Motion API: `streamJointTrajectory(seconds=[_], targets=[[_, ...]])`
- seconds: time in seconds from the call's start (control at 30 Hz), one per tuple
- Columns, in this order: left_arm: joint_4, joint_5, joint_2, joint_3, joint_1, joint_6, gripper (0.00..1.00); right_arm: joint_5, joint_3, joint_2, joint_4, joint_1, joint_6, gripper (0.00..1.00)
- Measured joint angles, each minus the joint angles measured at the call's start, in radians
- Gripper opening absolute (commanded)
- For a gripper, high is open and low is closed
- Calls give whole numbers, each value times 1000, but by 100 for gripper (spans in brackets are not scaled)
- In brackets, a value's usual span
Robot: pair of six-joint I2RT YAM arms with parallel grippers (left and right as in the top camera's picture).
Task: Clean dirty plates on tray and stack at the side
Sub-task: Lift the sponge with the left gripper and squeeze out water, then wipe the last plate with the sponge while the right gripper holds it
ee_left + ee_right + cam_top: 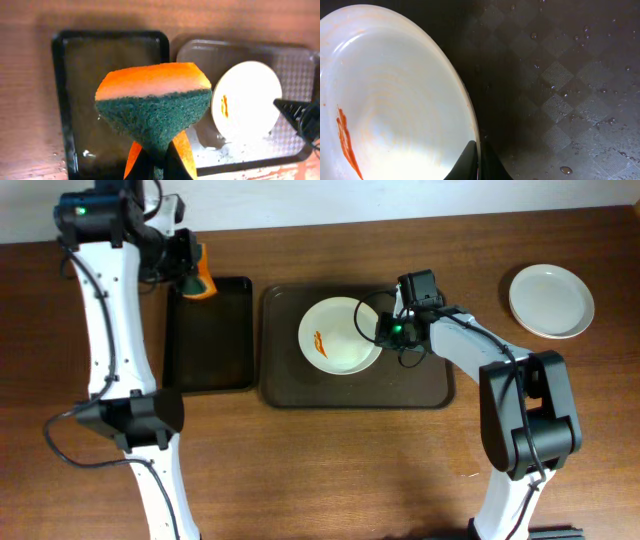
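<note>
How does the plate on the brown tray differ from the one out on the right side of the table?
The tray plate carries an orange smear; the side plate looks clean. The tray plate lies in the brown tray with the right hand pinching its rim; the side plate sits on the bare table, untouched. Both are round, shallow, whitish and about equal in size.

white plate (342, 332) with an orange streak, dark brown tray (430, 385) with a faint checker texture, sponge (152, 100) orange over dark green, smaller tray (210, 350) plain black
</note>
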Motion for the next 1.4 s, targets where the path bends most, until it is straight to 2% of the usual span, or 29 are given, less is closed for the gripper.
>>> streamJointTrajectory(seconds=[0.07, 0.13, 0.2, 0.27, 0.33, 0.4, 0.43, 0.53, 0.57, 0.63, 0.73, 0.8, 0.87, 0.97, 1.03, 1.1, 1.4], targets=[[29, -16, 5, -108, -21, -1, 0, 0, 0, 0, 0, 0, 0, 6], [133, -33, 27, -314, -33, 0, 0, 0, 0, 0, 0, 0, 0, 6], [117, -40, 64, -399, -37, 0, 0, 0, 0, 0, 0, 0, 0, 6], [35, -44, 64, -304, -34, 0, 0, 0, 0, 0, -1, 0, 0, 6], [16, -50, 37, -182, -32, 0, 0, -1, 0, 0, 0, 0, 0, 6], [77, -81, 6, -201, -35, 1, 0, -1, 0, 0, 0, 0, 0, 6], [119, -91, 19, -268, -35, 1, 0, -3, 0, 0, -2, 0, 0, 6], [97, -102, 123, -368, -35, 1, 0, -7, 2, 0, -14, 0, 0, 6], [78, -105, 129, -360, -35, 0, 0, -7, 2, 0, -14, 0, 0, 6], [31, -92, 110, -233, -40, -4, 0, -7, 2, 0, -11, 0, 0, 6], [34, -26, 11, -128, -95, -28, 0, -7, 2, 0, -11, 0, 0, 5], [75, -8, 11, -156, -148, -94, 0, -7, 2, 0, -11, 0, 0, 4], [182, 19, 62, -243, -238, -163, 0, -10, 3, 0, -14, 0, 0, 4], [316, 31, 131, -345, -354, -196, 0, -18, 3, 0, -19, 0, 0, 4], [346, 27, 179, -373, -423, -237, 0, -19, 3, 0, -18, 0, 0, 4], [392, 21, 192, -377, -430, -285, 0, -19, 4, 0, -17, 0, 0, 4], [507, 2, 241, -377, -521, -343, 0, -22, 4, 0, -16, 0, 1, 4]])
